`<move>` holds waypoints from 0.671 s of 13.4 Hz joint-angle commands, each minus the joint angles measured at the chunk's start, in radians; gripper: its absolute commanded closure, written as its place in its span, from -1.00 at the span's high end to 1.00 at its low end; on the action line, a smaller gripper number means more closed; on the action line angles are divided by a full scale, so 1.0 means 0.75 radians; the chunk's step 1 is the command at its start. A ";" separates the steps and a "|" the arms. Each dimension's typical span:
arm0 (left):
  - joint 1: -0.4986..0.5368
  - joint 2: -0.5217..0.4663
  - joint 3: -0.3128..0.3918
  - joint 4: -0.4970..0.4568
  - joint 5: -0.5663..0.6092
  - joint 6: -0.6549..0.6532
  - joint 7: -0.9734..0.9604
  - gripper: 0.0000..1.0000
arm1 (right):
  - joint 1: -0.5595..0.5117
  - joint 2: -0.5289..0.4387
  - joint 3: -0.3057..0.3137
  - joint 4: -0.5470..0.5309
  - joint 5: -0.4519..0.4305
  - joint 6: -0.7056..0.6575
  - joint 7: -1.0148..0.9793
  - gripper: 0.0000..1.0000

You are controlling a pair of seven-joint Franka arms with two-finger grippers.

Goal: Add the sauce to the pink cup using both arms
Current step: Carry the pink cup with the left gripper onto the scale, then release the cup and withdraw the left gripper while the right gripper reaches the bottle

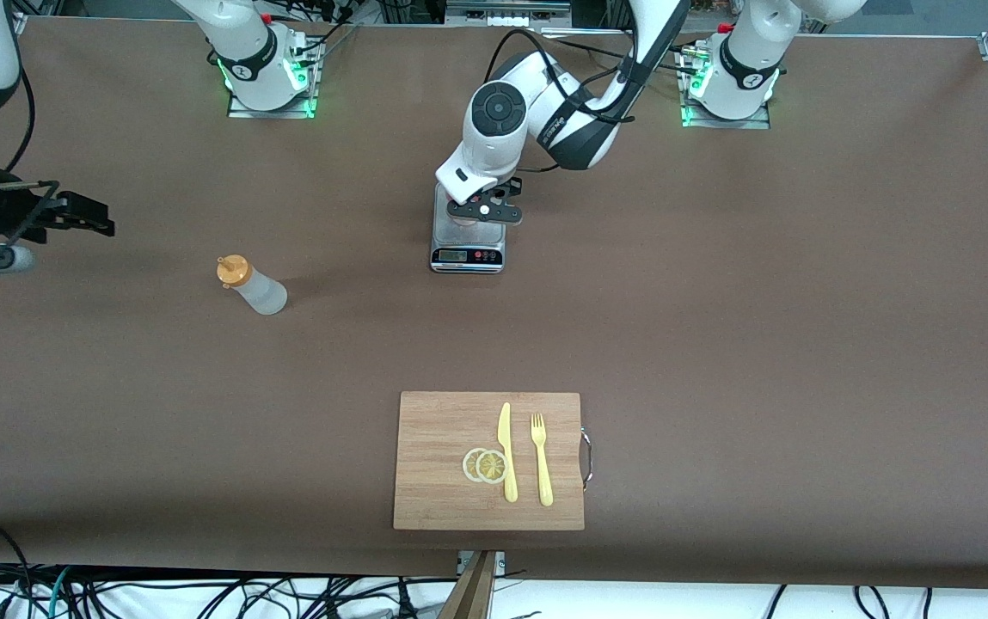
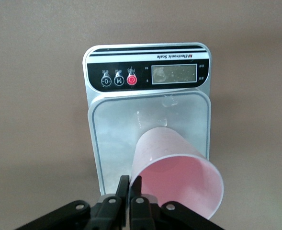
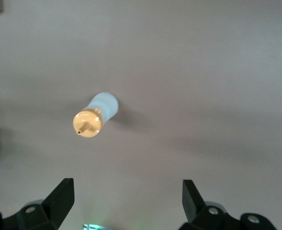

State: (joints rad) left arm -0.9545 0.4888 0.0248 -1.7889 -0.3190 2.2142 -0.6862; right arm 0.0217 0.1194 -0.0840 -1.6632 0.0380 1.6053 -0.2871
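Observation:
The pink cup (image 2: 176, 175) stands on the plate of a small kitchen scale (image 1: 468, 255) in the middle of the table, toward the robots' bases. My left gripper (image 2: 130, 178) is shut on the cup's rim, one finger inside the wall and one outside. In the front view the left gripper (image 1: 481, 211) covers most of the cup. The sauce bottle (image 1: 257, 288), frosted with an orange nozzle cap, stands toward the right arm's end of the table. My right gripper (image 1: 89, 219) hangs open and holds nothing, nearer that end than the bottle. In the right wrist view the bottle (image 3: 96, 115) shows clear of the right gripper (image 3: 129, 184).
A wooden cutting board (image 1: 442, 430) lies near the table's front edge, carrying a yellow knife (image 1: 506, 451), a yellow fork (image 1: 541, 460) and two lemon slices (image 1: 485, 465). The scale's display and buttons (image 2: 150, 74) face the front camera. Brown tabletop surrounds the bottle.

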 commanded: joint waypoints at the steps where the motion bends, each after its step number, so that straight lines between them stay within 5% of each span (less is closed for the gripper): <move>1: 0.006 0.011 0.022 0.061 -0.031 -0.015 0.009 1.00 | -0.010 0.072 -0.011 0.013 0.100 -0.001 -0.326 1.00; 5: 0.080 -0.093 0.053 0.178 -0.012 -0.270 0.019 1.00 | -0.072 0.170 -0.017 0.009 0.286 0.007 -0.731 1.00; 9: 0.203 -0.187 0.253 0.419 -0.010 -0.660 0.155 1.00 | -0.225 0.327 -0.017 0.001 0.567 -0.009 -1.320 1.00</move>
State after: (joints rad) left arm -0.8598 0.3759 0.1625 -1.5619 -0.3192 1.8663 -0.6538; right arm -0.0927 0.3156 -0.1002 -1.6681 0.3831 1.6100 -1.0984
